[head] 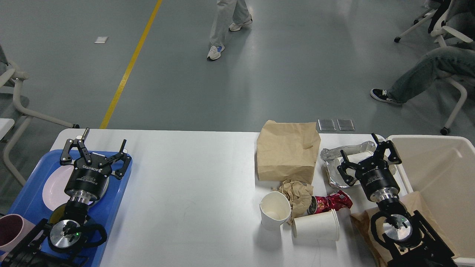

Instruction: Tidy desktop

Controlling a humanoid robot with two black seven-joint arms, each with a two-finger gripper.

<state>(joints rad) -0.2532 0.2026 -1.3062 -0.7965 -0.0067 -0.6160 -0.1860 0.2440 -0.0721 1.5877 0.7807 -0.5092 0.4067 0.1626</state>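
The desktop (193, 178) is a wide white tabletop. My left gripper (97, 148) is open and empty above the back right part of a blue tray (117, 189) holding a white plate (53, 187). My right gripper (365, 154) is open and empty, hovering over a crumpled foil container (334, 157) near the right end. Between them lie a brown paper bag (287, 150), crumpled brown paper (297, 193), a red wrapper (330, 202), an upright white paper cup (274, 213) and a second white cup (315, 225) on its side.
A cream bin (441, 174) stands at the right end, with brown paper (419, 204) over its near edge. A pink cup (11, 231) sits at the tray's near left. A person walks on the floor beyond the table; chairs stand at both sides.
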